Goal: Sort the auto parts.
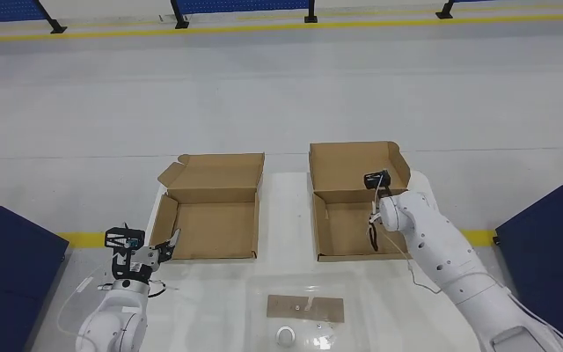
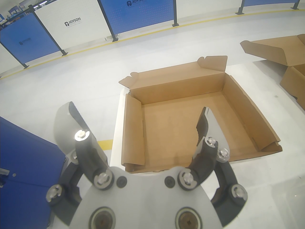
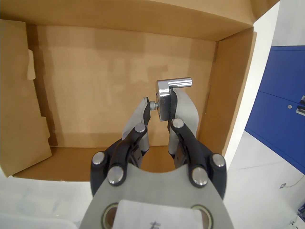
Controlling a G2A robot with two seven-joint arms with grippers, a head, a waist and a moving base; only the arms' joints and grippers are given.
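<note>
Right fingers [image 3: 185, 107] pinch the metal part [image 3: 163, 101] between them, over the box [image 3: 119, 8].

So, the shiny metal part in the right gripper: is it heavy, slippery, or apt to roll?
The metal part looks solid and polished, so it is probably stiff and heavy for its size. The right gripper pinches it across a small stud, so it might pivot or slip. Its round pin could let it roll in the cardboard box.
</note>
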